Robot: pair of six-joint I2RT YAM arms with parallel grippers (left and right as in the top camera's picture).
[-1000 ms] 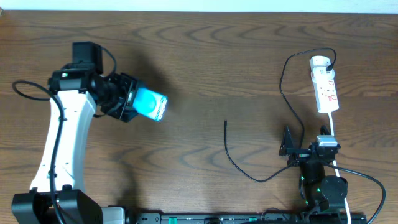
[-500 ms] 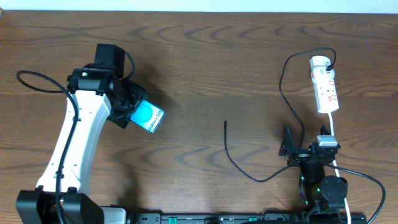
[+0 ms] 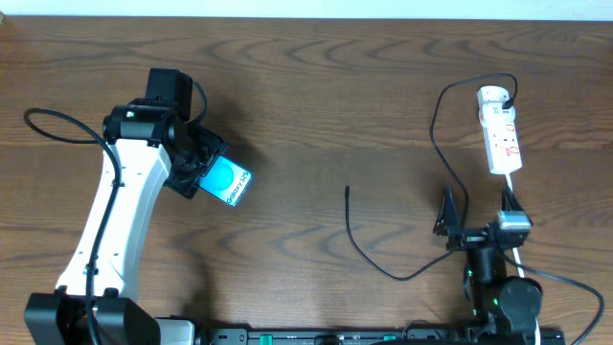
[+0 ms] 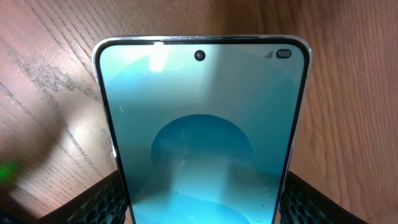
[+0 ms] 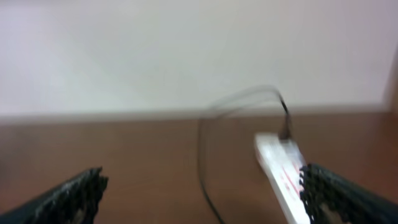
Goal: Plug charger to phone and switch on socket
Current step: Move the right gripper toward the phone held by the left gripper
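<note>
— Across the wooden table (image 3: 316, 96), what has shifted in the last second?
— Mostly the left arm (image 3: 115, 220); it has swung toward the middle and turned the phone (image 3: 230, 180) with it; over the last half second it barely moves. The left gripper (image 3: 201, 172) is clamped on the phone's lower end, turquoise screen up, left of centre; the phone is held up off the wood.
— And the right side?
— The right gripper (image 5: 202, 177) has risen slightly; its wrist view is smeared, so it is probably mid-motion; its fingers are spread wide and hold nothing. It faces the white power strip (image 3: 501, 129) at the far right.
— How far along, then?
— Early, I'd judge; the charger cable (image 3: 383, 271) joins the strip's far end and loops down across the table; its plug tip (image 3: 348, 190) lies loose at the centre, well apart from the phone; the strip's switches are too small to read.
</note>
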